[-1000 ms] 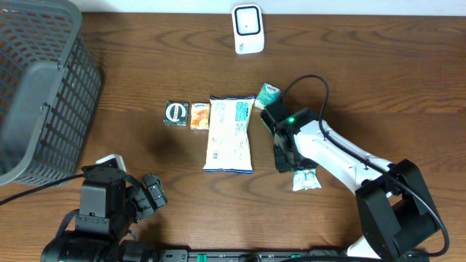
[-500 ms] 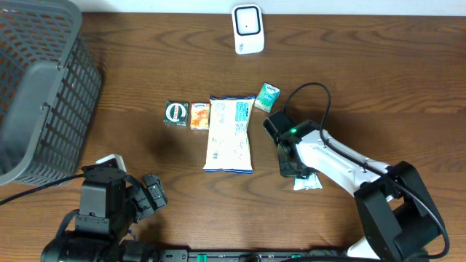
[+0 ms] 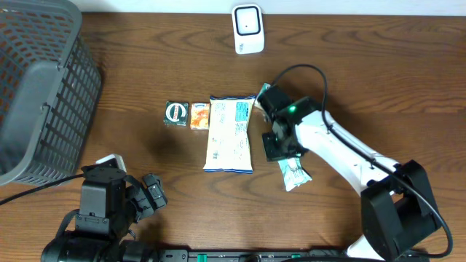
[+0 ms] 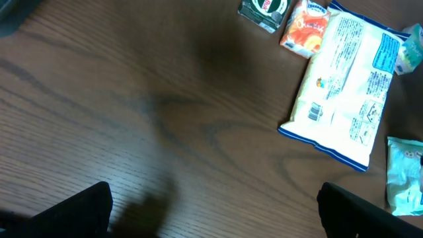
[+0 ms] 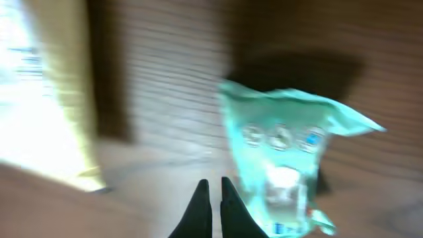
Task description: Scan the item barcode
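Apparently the green packet (image 3: 293, 173) is pinched by one edge in the closed right fingers (image 5: 200, 205), just beside the white bag (image 3: 230, 134), so that it can be carried to the scanner (image 3: 247, 29), well apart at the table's (image 3: 378, 80) far edge. The blurred wrist view leaves that hold unconfirmed. The left fingers (image 4: 79, 211) are held wide open and empty, presumably kept clear.

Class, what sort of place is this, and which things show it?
Probably a mock shop checkout: a white scanner, a grey basket and packaged snacks on a wooden table.
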`<state>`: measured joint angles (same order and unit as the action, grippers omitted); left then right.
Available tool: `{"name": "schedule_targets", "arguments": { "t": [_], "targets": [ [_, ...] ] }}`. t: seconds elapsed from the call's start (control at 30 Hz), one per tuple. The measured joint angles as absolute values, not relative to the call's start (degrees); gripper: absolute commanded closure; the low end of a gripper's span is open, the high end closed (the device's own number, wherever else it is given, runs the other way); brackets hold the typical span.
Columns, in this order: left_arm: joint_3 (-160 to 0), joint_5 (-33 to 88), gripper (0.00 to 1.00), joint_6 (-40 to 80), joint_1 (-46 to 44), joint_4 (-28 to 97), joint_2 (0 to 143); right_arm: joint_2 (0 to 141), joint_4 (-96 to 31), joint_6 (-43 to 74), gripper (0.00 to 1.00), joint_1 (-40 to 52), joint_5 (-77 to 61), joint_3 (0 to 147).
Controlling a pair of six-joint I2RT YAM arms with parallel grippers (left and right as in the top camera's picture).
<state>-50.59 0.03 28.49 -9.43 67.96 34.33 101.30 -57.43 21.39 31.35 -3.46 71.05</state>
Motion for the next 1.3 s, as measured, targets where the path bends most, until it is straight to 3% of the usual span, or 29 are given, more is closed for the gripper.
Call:
{"name": "schedule_targets", "arguments": {
  "t": [0.07, 0.17, 0.37, 1.0, 1.3],
  "targets": [
    [-50.59, 0.03, 0.02, 28.49, -9.43, 67.92, 34.33, 101.3, -57.56, 19.57, 0.94, 30.5, -6.63, 71.83],
    [-50.59, 0.03, 0.02, 28.49, -9.43, 67.92, 34.33, 101.3, -60.12, 17.3, 0.64, 29.52, -7.44, 71.81],
    [-50.59, 0.01, 0.02, 28.49, -9.43, 67.92, 34.33, 101.3, -60.27, 15.4, 0.44, 29.61, -5.54, 69.19],
    [-50.59, 0.03, 0.02, 28.49, -9.43, 67.92, 34.33, 101.3, -57.25, 22.61, 0.44, 37.17, 7.92, 61.95],
    [-50.59, 0.03, 0.02, 28.49, -9.43, 67.92, 34.33, 100.68, -49.93, 24.32, 0.37, 38.35, 12.82, 55.42]
  ]
}}
